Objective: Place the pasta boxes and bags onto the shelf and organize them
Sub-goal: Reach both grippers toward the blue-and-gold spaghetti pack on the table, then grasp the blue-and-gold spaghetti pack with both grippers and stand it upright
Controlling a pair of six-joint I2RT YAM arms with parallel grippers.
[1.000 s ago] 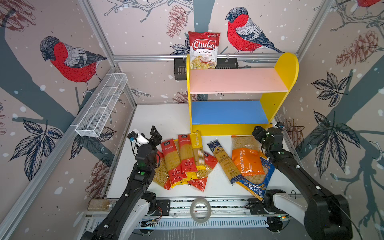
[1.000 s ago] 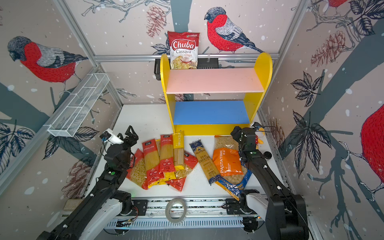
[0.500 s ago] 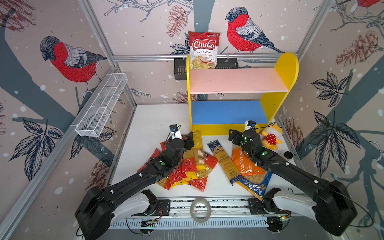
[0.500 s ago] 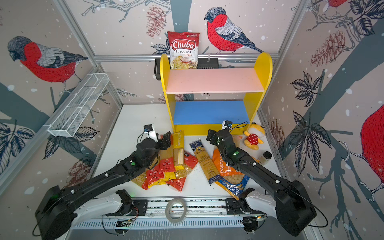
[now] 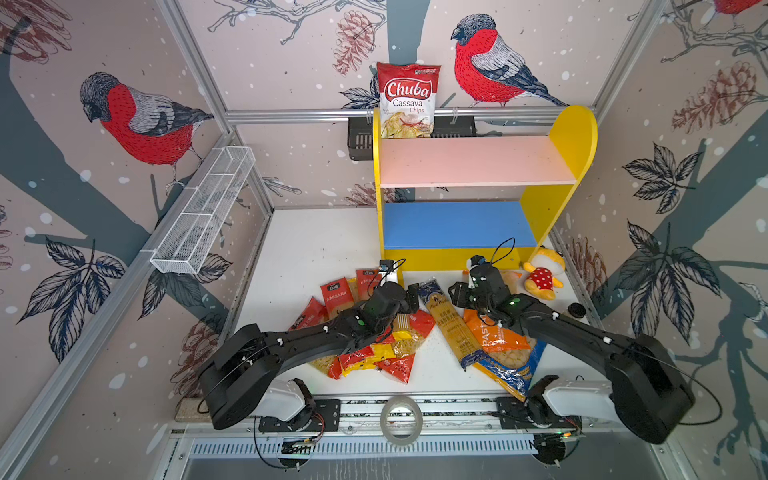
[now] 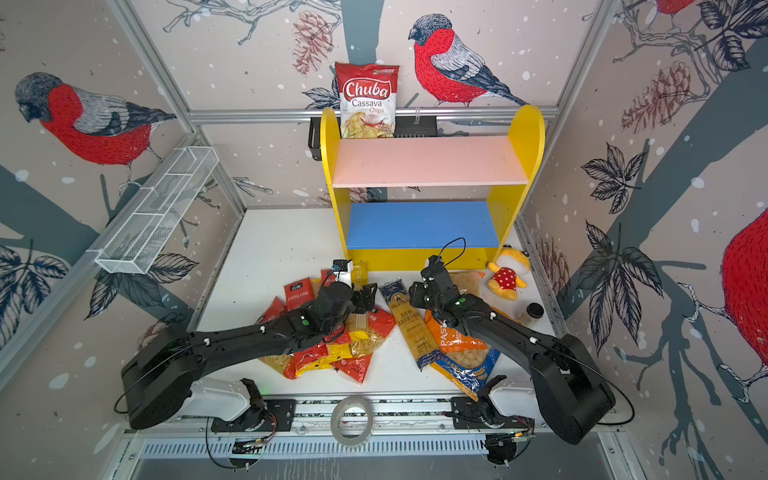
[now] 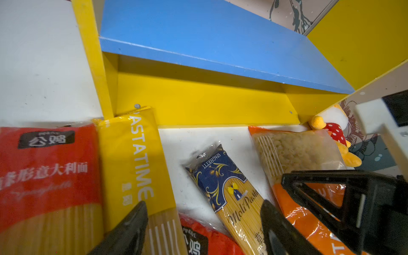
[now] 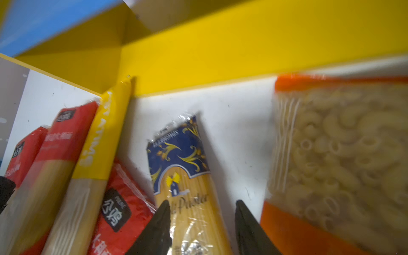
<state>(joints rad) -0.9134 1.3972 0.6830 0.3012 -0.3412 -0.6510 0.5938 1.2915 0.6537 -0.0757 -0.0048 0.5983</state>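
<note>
The pasta packs lie on the white table in front of the shelf [image 5: 469,162], a yellow-sided unit with a pink upper and a blue lower board. My right gripper [image 8: 202,205] is open and straddles the dark blue spaghetti pack [image 8: 178,154] low over the table; one finger sits at its edge, the other stands apart. The orange macaroni bag [image 5: 494,336] lies beside it on a blue-yellow bag [image 5: 507,365]. My left gripper [image 7: 204,212] is open above the yellow PASTATIME pack [image 7: 136,159] and a red bag, holding nothing. Red spaghetti packs [image 5: 337,293] lie further left, partly under the left arm.
A Chuba chips bag [image 5: 408,99] stands in a black basket [image 5: 361,139] behind the shelf. A plush toy [image 5: 542,276] and a small dark jar [image 5: 576,309] sit at the right. A white wire rack [image 5: 203,212] hangs on the left wall. A tape roll [image 5: 401,419] lies at the front rail.
Both arms swung in from the sides toward the middle. The right gripper came down over the dark blue pack and its jaws narrowed. The left gripper moved right over the yellow pack.
</note>
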